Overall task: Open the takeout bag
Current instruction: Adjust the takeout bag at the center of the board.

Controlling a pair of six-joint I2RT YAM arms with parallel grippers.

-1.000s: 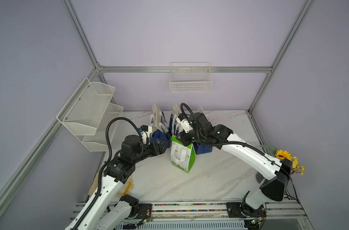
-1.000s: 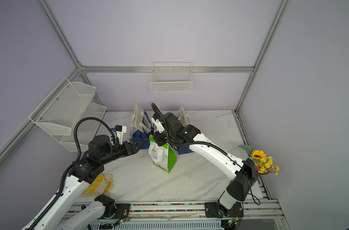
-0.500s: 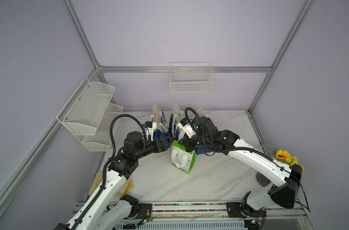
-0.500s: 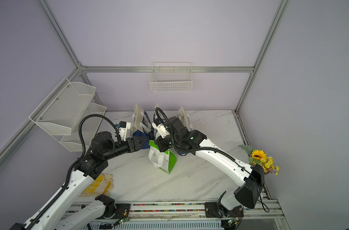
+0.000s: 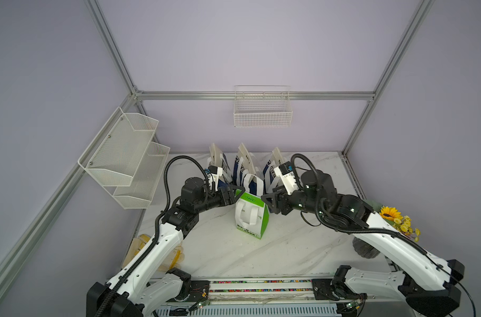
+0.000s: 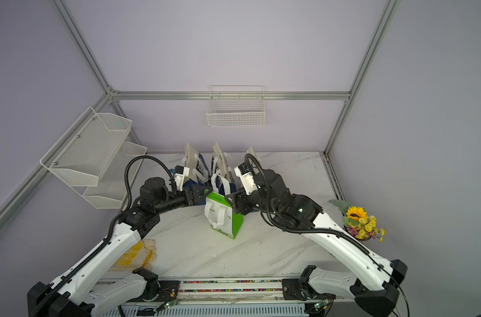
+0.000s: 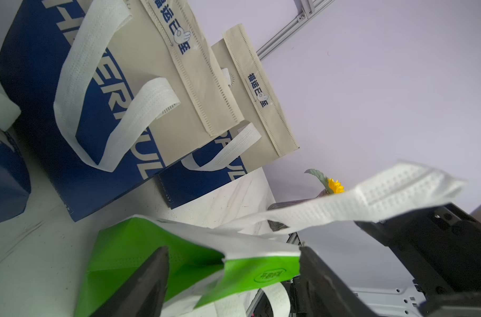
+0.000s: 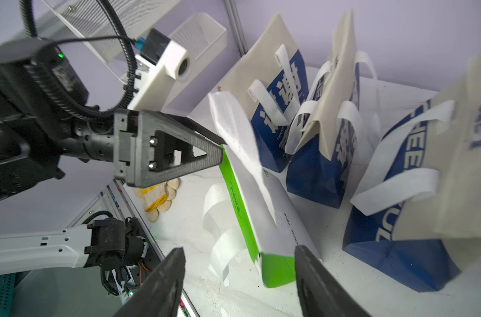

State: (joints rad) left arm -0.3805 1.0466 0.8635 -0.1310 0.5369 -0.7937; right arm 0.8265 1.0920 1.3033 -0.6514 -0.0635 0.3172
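Takeout bag [image 5: 251,216] stood upright on table [image 5: 288,247]. L gripper [image 5: 240,192] and R gripper [image 5: 265,199] flanked its top, jaws apart, gripping nothing. Three blue-cream bags [image 5: 244,170] crowded just behind it. Gloves [image 6: 135,255] lay well front-left; sunflowers [image 5: 390,214] far right.

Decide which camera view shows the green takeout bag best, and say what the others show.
A top view: the whole green takeout bag stands upright, its white front, handle and green side visible. The left wrist view shows its green side, top and straps, close up. The right wrist view shows it nearly edge-on.
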